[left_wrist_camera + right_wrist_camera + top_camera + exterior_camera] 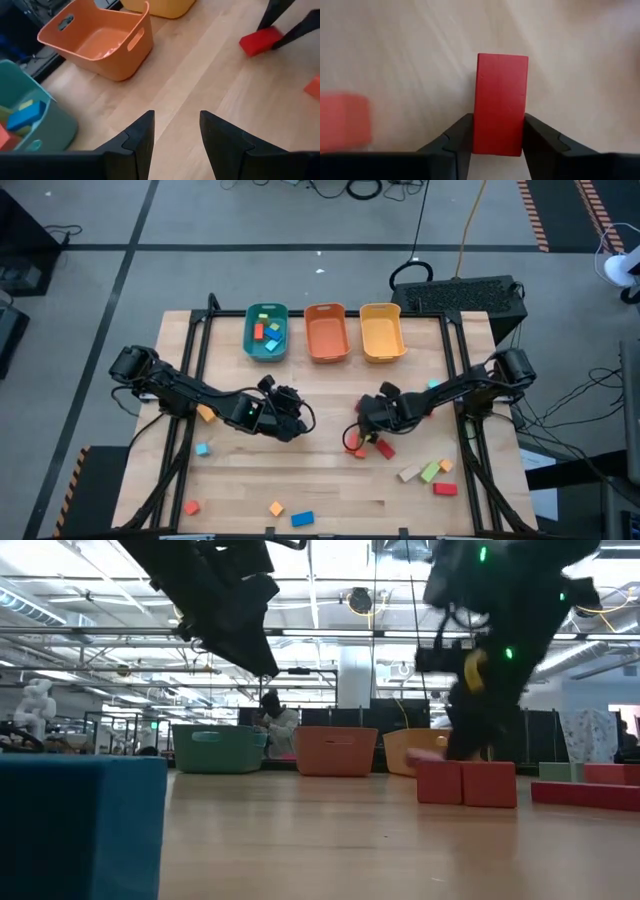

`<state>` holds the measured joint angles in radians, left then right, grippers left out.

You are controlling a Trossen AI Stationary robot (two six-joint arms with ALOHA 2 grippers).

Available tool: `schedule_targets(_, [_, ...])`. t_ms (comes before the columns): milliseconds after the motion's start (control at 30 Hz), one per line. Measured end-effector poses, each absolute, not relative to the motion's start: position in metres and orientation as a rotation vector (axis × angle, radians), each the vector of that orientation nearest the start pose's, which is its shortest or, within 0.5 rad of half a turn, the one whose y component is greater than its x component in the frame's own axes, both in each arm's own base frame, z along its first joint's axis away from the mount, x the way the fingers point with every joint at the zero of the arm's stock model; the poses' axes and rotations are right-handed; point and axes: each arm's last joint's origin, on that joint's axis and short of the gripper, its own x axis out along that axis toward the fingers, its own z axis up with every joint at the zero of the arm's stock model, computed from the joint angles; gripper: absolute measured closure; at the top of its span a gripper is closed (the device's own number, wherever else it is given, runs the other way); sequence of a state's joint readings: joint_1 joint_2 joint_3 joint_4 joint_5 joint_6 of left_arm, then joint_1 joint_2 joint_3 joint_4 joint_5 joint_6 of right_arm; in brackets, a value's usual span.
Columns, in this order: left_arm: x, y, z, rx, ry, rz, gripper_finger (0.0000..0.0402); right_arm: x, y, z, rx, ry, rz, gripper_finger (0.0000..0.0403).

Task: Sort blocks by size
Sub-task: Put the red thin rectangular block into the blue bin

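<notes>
The right gripper (497,135) is down at mid-table, clamped around a red block (500,102) held just off the wood. The left gripper (176,131) hangs parted and empty near the orange bin (100,42).

Table (330,395): pale wood planks, smooth matt. Orange bin (100,42): smooth plastic, slight sheen. Red block (500,102): painted, matt.

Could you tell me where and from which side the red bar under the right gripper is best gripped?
Across its two long flat faces, from above: the red bar is held just off the table, and the right gripper already grips its narrow width at one end.
</notes>
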<state>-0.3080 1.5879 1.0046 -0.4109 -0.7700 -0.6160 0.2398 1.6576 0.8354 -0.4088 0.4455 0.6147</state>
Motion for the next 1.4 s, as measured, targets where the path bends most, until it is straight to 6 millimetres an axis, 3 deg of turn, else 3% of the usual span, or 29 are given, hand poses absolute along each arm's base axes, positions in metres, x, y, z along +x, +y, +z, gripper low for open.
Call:
schedule_targets(200, [0.314,-0.075,0.216,-0.253,0.519,0.666,0.0242,0.293,0.076,0.155,-0.178,0.825,-0.456,0.0288])
schedule_targets(533, [0.327,-0.071,0.225,-0.441,0.396,0.602,0.0242,0.308,0.091,0.174,-0.436,0.605,-0.466,0.0282])
schedule_targets(1033, [0.342,-0.055,0.235,-0.611,0.365,0.391,0.0242,0.314,0.092,0.185,-0.57,0.533,-0.501,0.0284])
schedule_targets(1400, [0.343,-0.043,0.232,-0.603,0.397,0.413,0.0242,0.316,0.093,0.19,-0.598,0.496,-0.514,0.0284])
